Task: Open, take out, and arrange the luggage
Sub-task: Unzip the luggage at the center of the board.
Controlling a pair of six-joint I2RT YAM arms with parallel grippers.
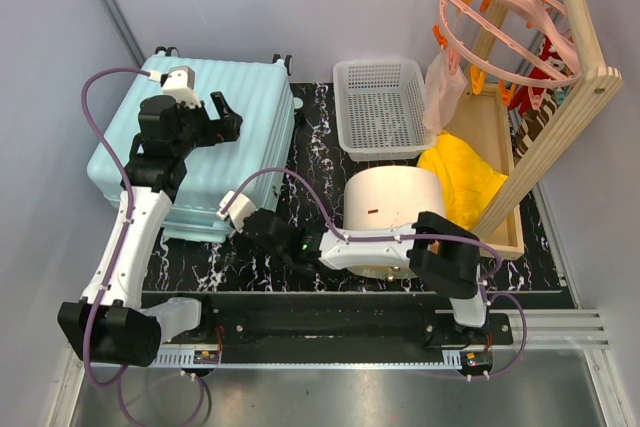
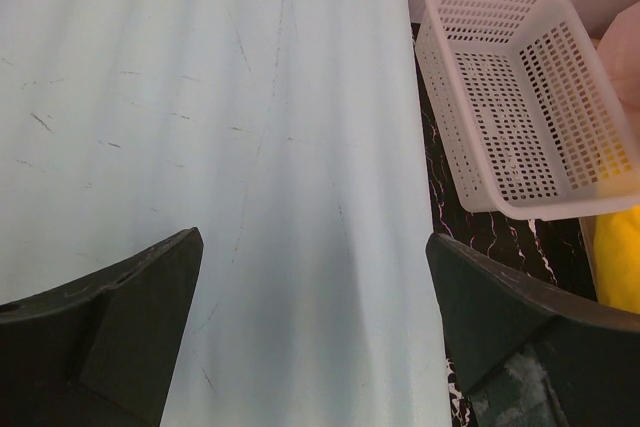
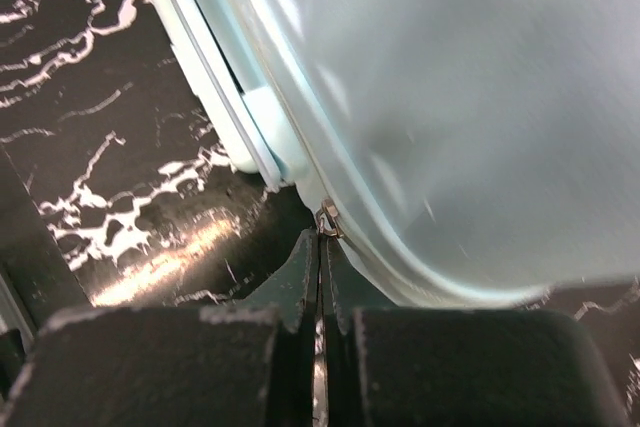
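Observation:
The pale mint-blue luggage lies flat and closed at the back left of the black marble mat. My left gripper hovers open just above its ribbed shell near the right edge; in the left wrist view the gripper has both dark fingers wide apart over the shell. My right gripper is at the luggage's near right corner. In the right wrist view the gripper is shut on the small metal zipper pull at the seam of the shell.
A white mesh basket stands right of the luggage and shows in the left wrist view. A cream cylinder lies under my right arm. Yellow cloth, a wooden rack and a pink hanger ring fill the right.

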